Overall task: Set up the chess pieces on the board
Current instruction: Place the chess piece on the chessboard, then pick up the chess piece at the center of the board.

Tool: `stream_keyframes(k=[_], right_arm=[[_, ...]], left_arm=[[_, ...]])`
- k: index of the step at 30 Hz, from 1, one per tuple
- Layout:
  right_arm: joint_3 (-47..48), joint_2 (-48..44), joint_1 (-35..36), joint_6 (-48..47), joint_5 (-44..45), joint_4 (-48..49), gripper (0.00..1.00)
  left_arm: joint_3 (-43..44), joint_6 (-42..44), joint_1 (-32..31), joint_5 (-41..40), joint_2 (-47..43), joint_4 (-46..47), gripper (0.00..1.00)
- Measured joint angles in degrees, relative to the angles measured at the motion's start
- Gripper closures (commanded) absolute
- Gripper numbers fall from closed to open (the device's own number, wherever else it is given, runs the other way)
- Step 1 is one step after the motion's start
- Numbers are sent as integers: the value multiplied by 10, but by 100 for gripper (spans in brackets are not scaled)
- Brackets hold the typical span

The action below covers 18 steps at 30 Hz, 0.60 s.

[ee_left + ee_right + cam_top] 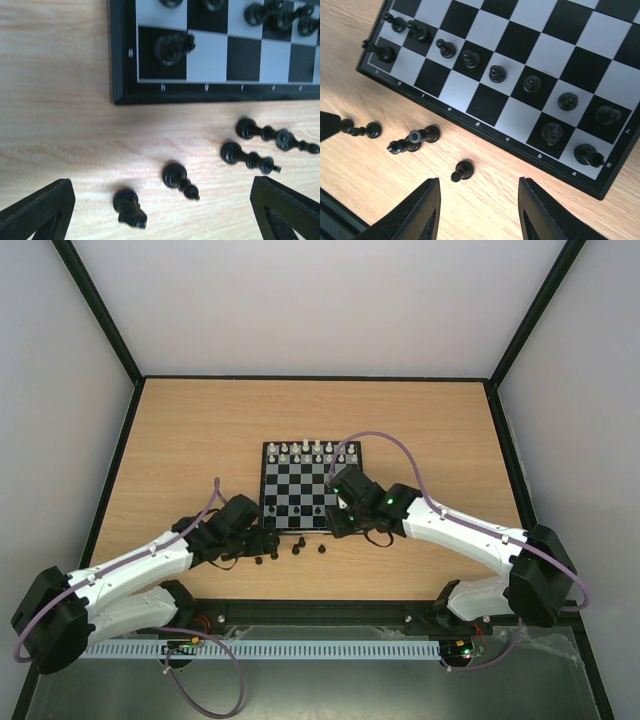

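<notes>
The board (pixel 313 487) lies mid-table, with white pieces (pixel 317 450) on its far rows and black pieces (pixel 300 510) on its near rows. Several loose black pieces (pixel 298 550) stand on the table by its near edge. My left gripper (pixel 265 542) is open and empty, low over a black knight (pixel 130 207) and a small standing piece (pixel 179 180); two more stand at the right (pixel 247 156). My right gripper (pixel 338 525) is open and empty over the board's near edge. In its view (pixel 480 215) one black piece (pixel 463 170) stands just ahead of the fingers (pixel 420 212).
The board's dark border (pixel 120 75) is just beyond the left gripper; a black piece (pixel 172 47) stands on its corner square. A row of black pawns (pixel 497 74) crosses the right wrist view. Bare wooden table (pixel 180 440) surrounds the board; a dark frame edges it.
</notes>
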Motion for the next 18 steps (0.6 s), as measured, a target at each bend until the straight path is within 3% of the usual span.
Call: stream_keyframes(k=[4,18], right_arm=[[-1,-9,12,0,-7,7,57],[-10,-28,30,2,-16,13,57]], left_arm=[[0,-34,-23,-7,-17,-29,5],[-51,-115,-41,-39,-80,-71,46]])
